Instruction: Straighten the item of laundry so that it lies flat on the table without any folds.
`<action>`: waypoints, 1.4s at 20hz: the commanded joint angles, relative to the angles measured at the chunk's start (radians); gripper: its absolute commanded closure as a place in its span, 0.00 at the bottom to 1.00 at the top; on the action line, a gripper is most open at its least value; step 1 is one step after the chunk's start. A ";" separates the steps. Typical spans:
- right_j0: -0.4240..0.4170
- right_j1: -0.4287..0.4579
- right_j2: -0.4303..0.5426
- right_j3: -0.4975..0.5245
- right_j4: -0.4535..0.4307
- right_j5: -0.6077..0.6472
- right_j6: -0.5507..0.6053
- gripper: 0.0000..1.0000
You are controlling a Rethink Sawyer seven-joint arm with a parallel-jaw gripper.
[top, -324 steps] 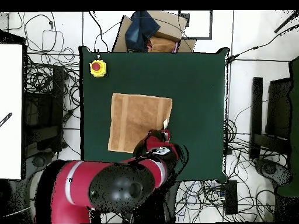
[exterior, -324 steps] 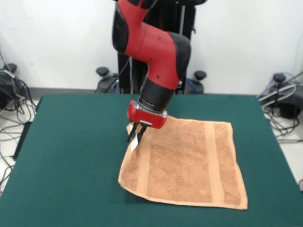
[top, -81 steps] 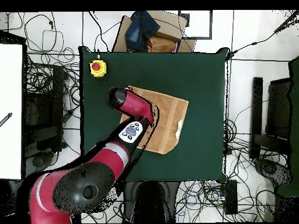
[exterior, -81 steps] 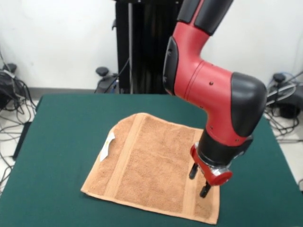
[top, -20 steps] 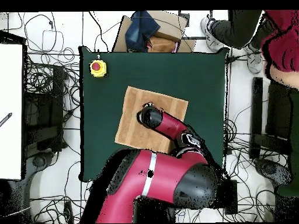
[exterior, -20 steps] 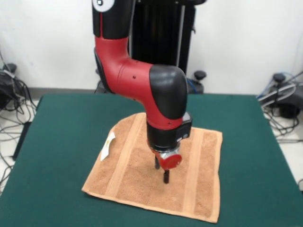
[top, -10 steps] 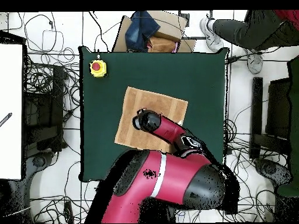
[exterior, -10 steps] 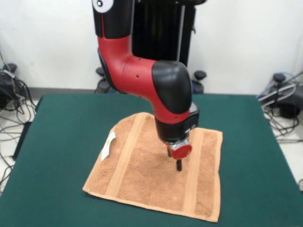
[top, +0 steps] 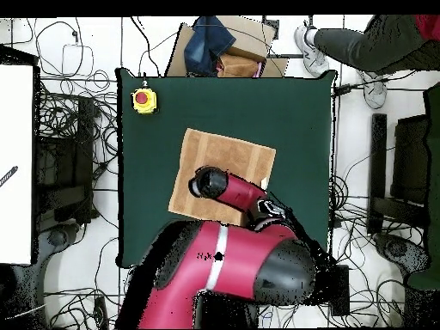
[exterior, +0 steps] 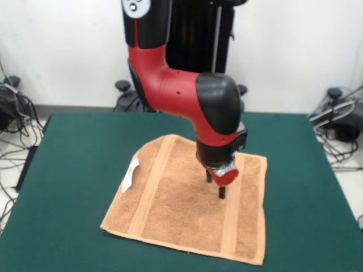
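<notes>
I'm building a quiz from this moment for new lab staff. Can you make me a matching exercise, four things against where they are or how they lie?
Things:
1. towel
2. white tag
3. tool
4. red button box

Places or states:
A. at a corner of the table
B. spread out on the green top, turned askew to the table's edges
C. sticking out from one edge of the towel
D. above the towel, between its two woven bands

Pairs: 1-B, 2-C, 3-D, 4-A
</notes>
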 commanded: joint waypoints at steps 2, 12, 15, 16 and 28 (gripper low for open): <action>0.168 0.165 -0.136 -0.157 -0.098 -0.010 -0.002 0.00; 0.143 0.201 -0.074 -0.154 -0.028 0.070 0.056 0.00; 0.106 0.192 -0.023 -0.128 -0.041 0.078 0.026 0.00; 0.087 0.198 0.000 -0.131 -0.056 0.068 0.000 0.00; 0.065 0.215 0.016 -0.135 -0.068 0.138 0.000 0.00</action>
